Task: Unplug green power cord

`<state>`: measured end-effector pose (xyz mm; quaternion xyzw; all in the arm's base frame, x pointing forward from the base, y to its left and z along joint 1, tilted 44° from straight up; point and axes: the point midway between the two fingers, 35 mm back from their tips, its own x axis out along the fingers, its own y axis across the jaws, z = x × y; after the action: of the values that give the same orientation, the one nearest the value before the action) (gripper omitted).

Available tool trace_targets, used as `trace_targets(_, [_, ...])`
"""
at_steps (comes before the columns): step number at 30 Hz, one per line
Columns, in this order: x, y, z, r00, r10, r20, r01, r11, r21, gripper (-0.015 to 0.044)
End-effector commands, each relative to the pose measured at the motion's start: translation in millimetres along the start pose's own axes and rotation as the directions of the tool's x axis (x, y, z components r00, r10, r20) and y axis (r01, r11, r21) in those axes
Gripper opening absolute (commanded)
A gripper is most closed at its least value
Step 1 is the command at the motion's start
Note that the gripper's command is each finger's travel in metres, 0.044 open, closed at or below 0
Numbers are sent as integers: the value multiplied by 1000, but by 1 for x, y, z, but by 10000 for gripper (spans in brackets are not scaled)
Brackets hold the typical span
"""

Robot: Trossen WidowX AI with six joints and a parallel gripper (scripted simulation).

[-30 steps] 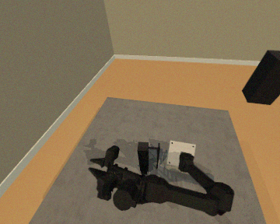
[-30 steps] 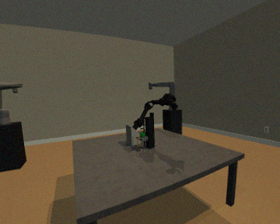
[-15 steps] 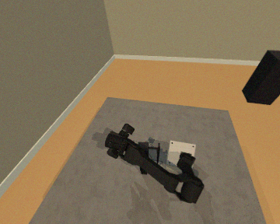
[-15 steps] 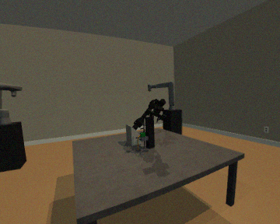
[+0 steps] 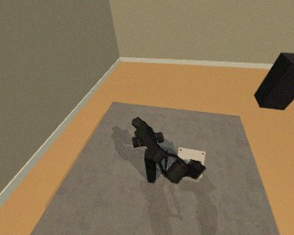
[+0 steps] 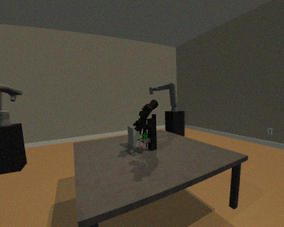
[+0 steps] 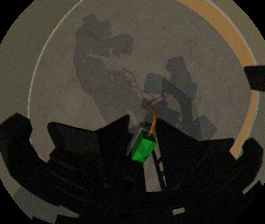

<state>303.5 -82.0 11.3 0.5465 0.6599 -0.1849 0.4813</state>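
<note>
My gripper (image 7: 143, 120) is part open in the wrist view, with a narrow gap between its dark fingertips. The green plug (image 7: 144, 148) (image 6: 145, 136) shows in line with the gap between the fingers. How deep it lies between them cannot be told, and no grip on it shows. The orange cord (image 7: 154, 119) curves away from the plug. A thin grey edge shows at the plug's left, and I cannot tell whether it is the power strip. In the top view the arm covers the plug and strip.
A tall black block (image 5: 150, 169) (image 6: 152, 134) stands close beside the plug. A white panel (image 5: 191, 154) (image 6: 130, 135) stands on the other side, by the arm's base. The grey table (image 5: 100, 196) (image 6: 109, 189) carries them. Dark pedestals (image 5: 278, 83) (image 6: 8, 150) stand off the table.
</note>
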Motion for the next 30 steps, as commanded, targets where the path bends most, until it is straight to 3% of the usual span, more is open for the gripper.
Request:
trace_targets(1, [13,-25,-6,984,11,-179,38,963,267,160])
trace_targets(30, [8,-18,-34,982,13,-190,42,959,282,160])
